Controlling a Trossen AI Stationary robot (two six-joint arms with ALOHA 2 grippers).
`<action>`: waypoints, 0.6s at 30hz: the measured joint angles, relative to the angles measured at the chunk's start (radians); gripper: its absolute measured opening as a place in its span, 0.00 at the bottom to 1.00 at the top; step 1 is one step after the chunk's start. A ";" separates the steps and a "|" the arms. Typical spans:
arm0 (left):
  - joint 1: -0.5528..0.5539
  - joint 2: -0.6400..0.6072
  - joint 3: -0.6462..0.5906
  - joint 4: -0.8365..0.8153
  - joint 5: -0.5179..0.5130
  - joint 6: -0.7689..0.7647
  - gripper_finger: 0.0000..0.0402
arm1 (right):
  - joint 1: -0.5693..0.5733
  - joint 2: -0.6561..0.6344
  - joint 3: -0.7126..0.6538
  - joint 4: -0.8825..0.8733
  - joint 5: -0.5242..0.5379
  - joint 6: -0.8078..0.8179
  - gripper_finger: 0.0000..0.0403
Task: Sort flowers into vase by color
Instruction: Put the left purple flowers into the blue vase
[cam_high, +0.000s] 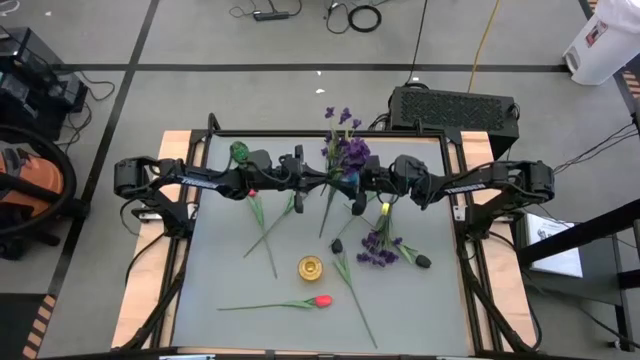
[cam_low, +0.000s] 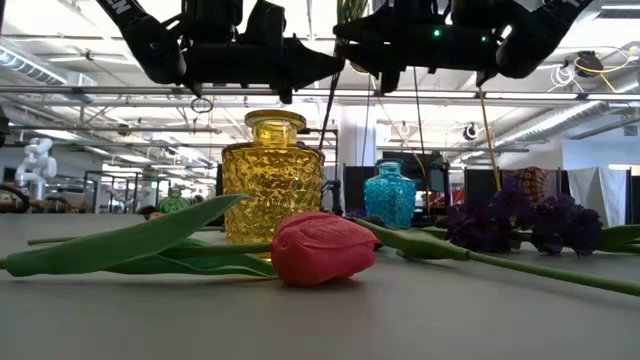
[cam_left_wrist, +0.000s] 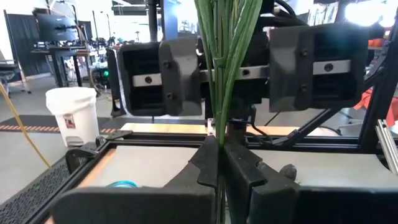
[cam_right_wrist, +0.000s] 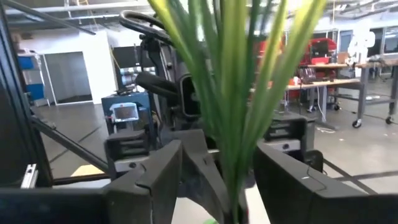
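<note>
Near the middle of the high view, a red tulip (cam_high: 320, 300) lies on the grey surface (cam_high: 220, 270) near the bottom, and a yellow vase (cam_high: 310, 267) stands just above it. More stems with dark buds (cam_high: 337, 245) lie loose nearby. In the middle, both arms meet over an empty blue vase (cam_high: 349, 181), with purple flowers (cam_high: 347, 150) held in the air above it. The left gripper (cam_left_wrist: 221, 163) has its fingers pinched tight on the thin green stems (cam_left_wrist: 225, 56) of that bunch. The right gripper (cam_right_wrist: 214, 165) faces it, with its fingers set apart and the stems between them, but I cannot tell if they squeeze. To the right, another purple flower (cam_high: 378, 247) lies flat on the surface, not yet sorted. What could go wrong: if the left fingers let go before the stems sit deep in the vase, the bunch may drop to the table. If both arms pull, the thin stems may bend.
</note>
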 joint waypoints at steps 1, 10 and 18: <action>0.000 0.000 0.000 0.000 0.000 0.000 0.03 | 0.000 0.000 0.000 0.000 -0.001 0.000 0.45; 0.000 0.000 0.000 0.000 0.001 0.000 0.03 | -0.001 0.000 0.000 -0.002 0.004 -0.003 0.16; -0.001 -0.002 0.000 -0.003 0.005 -0.001 0.03 | -0.002 0.000 0.000 -0.003 0.011 -0.025 0.01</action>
